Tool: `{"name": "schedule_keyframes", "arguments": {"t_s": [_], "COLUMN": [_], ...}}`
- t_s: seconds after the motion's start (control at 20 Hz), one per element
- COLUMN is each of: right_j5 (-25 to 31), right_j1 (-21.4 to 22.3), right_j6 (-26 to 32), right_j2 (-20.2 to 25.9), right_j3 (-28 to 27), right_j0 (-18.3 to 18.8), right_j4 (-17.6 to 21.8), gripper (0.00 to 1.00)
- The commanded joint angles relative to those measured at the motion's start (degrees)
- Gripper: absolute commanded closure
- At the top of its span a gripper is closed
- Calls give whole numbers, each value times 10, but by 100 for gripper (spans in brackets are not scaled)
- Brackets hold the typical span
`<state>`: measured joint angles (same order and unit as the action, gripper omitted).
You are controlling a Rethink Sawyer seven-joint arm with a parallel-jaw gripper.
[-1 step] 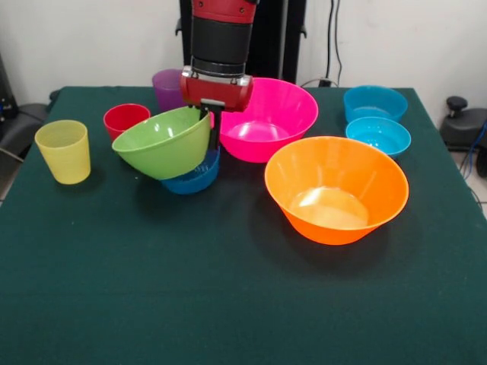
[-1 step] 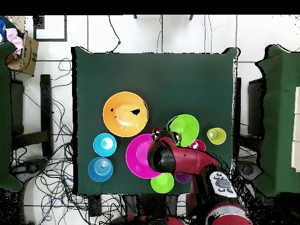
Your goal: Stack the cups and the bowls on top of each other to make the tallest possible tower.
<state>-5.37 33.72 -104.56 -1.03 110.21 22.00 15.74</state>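
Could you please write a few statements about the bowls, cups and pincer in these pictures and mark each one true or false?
1. The pincer holds a green bowl by its rim, tilted. True.
2. The orange bowl is nested inside the pink bowl. False: they sit side by side on the table, both empty.
3. A blue bowl lies under the tilted green bowl. True.
4. The yellow cup is stacked on the red cup. False: each stands alone on the table, apart.
5. Two more blue bowls sit together, beside the pink and orange ones. True.
6. A tower already stands. False: nothing is stacked yet.
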Motion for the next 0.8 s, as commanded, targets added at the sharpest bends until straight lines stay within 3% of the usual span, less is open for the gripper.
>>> {"name": "schedule_keyframes", "arguments": {"t_s": [0.05, 0.4, 0.55, 0.8], "right_j5": [-37, -36, 14, 27], "right_j1": [-39, -37, -37, -39], "right_j6": [-60, -68, -50, -44], "right_j2": [9, 5, -9, -16], "right_j3": [-42, -32, -33, -20], "right_j0": [-18, -34, -49, -55], "right_j4": [16, 1, 1, 9], "gripper": [100, 100, 100, 100]}}
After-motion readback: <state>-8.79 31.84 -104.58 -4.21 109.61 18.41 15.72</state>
